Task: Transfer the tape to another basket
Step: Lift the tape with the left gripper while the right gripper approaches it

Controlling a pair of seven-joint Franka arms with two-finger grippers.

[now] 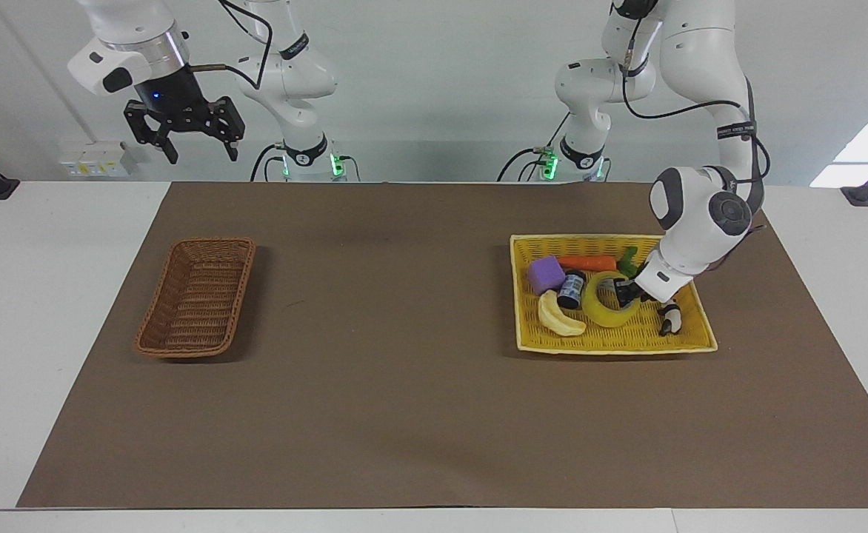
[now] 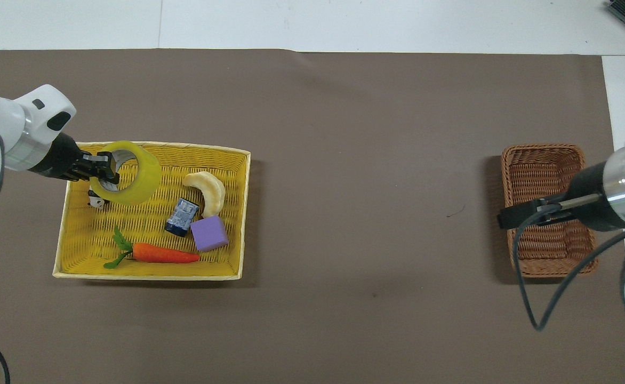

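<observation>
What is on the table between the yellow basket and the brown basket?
Nothing but bare brown mat. The overhead view shows the stretch from the yellow tray to the brown wicker basket with no objects on it.

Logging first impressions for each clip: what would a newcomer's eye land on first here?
Most striking is the bright yellow tray at the left arm's end of the table, crowded with small things, where the left hand is shut on the wall of the yellow tape and holds it tilted above the tray floor. At the right arm's end lies the brown wicker basket, with the right hand high in the air, open.
</observation>
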